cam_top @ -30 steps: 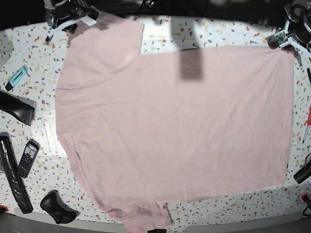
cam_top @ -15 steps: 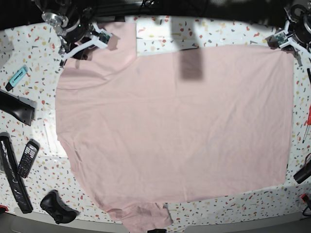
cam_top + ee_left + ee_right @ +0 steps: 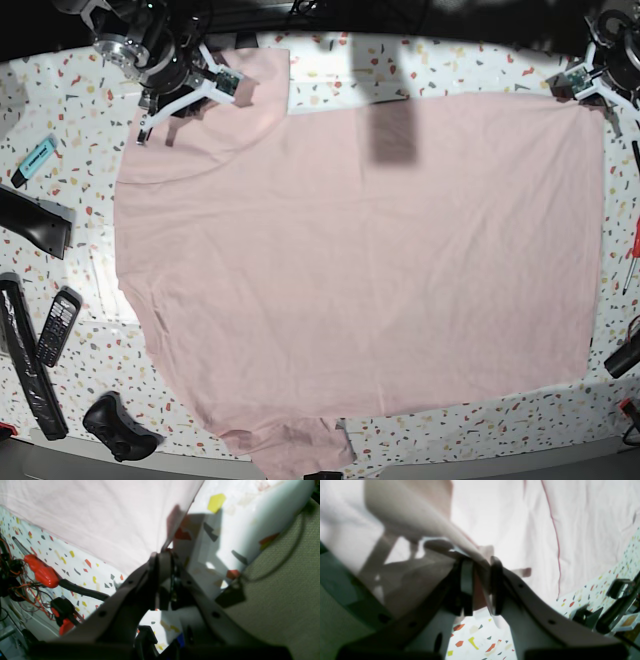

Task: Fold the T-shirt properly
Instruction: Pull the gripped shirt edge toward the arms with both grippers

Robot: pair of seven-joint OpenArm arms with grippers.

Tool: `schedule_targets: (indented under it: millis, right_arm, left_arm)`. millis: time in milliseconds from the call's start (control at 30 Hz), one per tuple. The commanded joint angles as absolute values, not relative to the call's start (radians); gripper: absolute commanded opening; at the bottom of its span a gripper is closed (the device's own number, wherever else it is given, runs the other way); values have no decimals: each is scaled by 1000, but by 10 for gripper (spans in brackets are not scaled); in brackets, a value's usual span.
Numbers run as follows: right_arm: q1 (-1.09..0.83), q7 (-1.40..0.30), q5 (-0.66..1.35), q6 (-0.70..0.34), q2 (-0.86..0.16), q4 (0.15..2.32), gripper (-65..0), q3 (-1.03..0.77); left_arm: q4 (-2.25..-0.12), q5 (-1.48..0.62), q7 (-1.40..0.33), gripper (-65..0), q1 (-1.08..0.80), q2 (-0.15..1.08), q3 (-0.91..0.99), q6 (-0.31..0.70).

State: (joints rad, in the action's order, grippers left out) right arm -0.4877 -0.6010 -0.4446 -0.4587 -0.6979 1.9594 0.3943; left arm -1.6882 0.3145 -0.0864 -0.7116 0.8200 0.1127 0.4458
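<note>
Up close in the right wrist view, the right gripper (image 3: 480, 585) has its two dark fingers pressed against a fold of the T-shirt (image 3: 495, 517), pale pink cloth rising out from between them toward the upper left of the frame; the grip itself is blurred and partly shaded, so how much cloth sits inside is hard to tell. A thin red seam line runs down the cloth at the right of that frame. In the base view this gripper (image 3: 185, 90) sits at the upper left, over the sleeve, and its arm is cut off by the top edge.

The left gripper (image 3: 162, 560) has its jaws pressed together on the very corner of the T-shirt, the pink edge meeting the fingertips at mid-frame. In the base view it (image 3: 580, 80) stands at the upper right corner of the cloth, half out of frame.

The T-shirt (image 3: 360, 270) lies spread flat across most of the speckled table (image 3: 450, 60), plain side up; no print shows. Its lower sleeve is cut off by the bottom edge of the frame. A dark rectangular shadow (image 3: 392, 135) lies on the cloth near the top centre.

Along the left edge lie a turquoise marker (image 3: 35, 160), a phone handset (image 3: 57, 327) and a black game controller (image 3: 120, 428). A red-handled tool (image 3: 41, 571) lies at the left of the left wrist view, among tangled wires too dim to make out.
</note>
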Motion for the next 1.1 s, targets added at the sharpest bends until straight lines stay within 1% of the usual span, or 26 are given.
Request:
schedule_targets:
  millis: [0,67,100,233,367,433,533,600,767,867,1067]
  right_arm:
    - [-484,-587,-433,-469,-707,1968,-579,393]
    - [-482,-587,-435,-469,-707,1968,-641,393]
    - [-482,-587,-439,-468,-707,1969,-650,393]
    - [-496,-605,-438,-464,-710,1985,-650,393]
    - [-557,-636,-437,-453,-756,2075,-650,393]
    - [-597,-686,-437,-426,-790,2137,-650,393]
    - [-664,-784,-435,-416,-830,2220,-650,393]
    - [-709,-834,-434,-415,-837,2260,-650,393]
    - [-816,-839,-437,-402,-836,2314,-650,393]
    - [-876,-839,-442,-400,-836,2325,-650,393]
    - [-960,-857,-529,-402,-836,2325,-650,393]
  left_arm:
    - [-1698,313,-83,-650,-715,833,125,435]
    - [-1698,313,-83,-650,-715,831,125,435]
    - [-1698,313,-83,-650,-715,831,125,435]
    - [-1699,313,-86,-650,-718,829,125,435]
    - [-1703,314,-98,-650,-735,829,125,435]
    - [-1704,314,-105,-650,-741,830,125,434]
    - [-1704,314,-112,-650,-749,832,125,435]
    - [-1704,314,-133,-650,-751,831,125,435]
    - [-1705,322,-157,-650,-765,832,125,435]
    - [-1710,377,-157,-650,-797,832,125,434]
    - [-1739,405,-175,-650,-873,832,125,435]
